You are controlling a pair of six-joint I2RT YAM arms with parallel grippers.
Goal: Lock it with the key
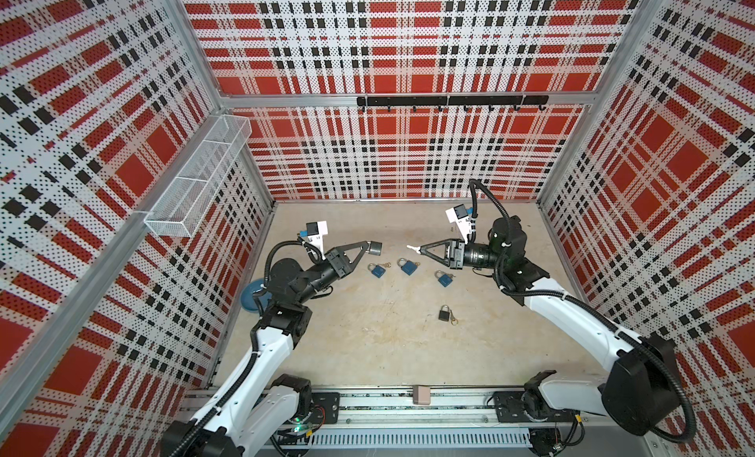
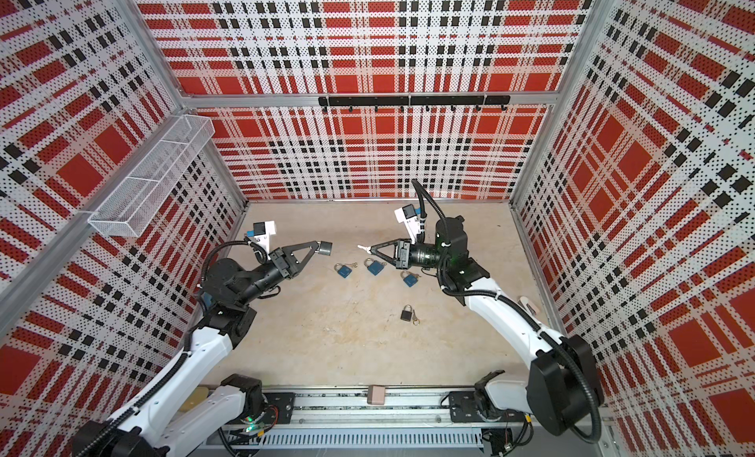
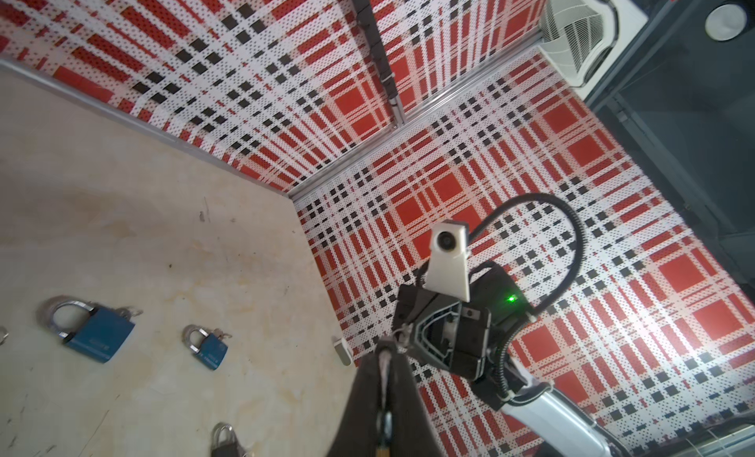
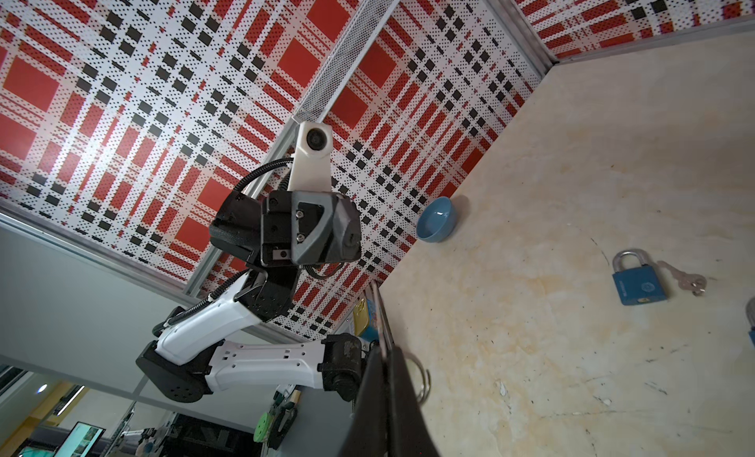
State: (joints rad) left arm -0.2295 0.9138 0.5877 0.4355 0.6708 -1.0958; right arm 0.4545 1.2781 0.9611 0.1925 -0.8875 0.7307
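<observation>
Inside the checked walls, the counter (image 1: 367, 353) is pale and scuffed. The left arm (image 1: 269, 348) reaches in from the front left corner. The right arm (image 1: 572, 312) reaches in from the front right corner. Their tips face each other over the back half of the counter. A wire basket (image 1: 196, 181) hangs on the left wall. A black rail (image 1: 449, 101) with hooks runs along the back wall. A blue bowl (image 1: 251, 297) sits at the left edge of the counter, partly hidden behind the left arm.

The left pincer (image 1: 365, 246) is clenched on a grey lock (image 1: 376, 248) and holds it up off the counter. The right pincer (image 1: 421, 250) is clenched on the key (image 1: 412, 248), which is up in the air too. The pale tip of the key points at the grey lock. The two are near each other but not touching, with a gap between them.

Three blue locks (image 1: 378, 270) (image 1: 409, 268) (image 1: 445, 279) lie flat in a loose row near the middle of the counter, just in front of the two pincers. Little keys lie by them. A black lock (image 1: 445, 314) lies alone, closer to the front edge and a bit to the right of the middle. A small key ring (image 1: 454, 321) lies just beside it.
</observation>
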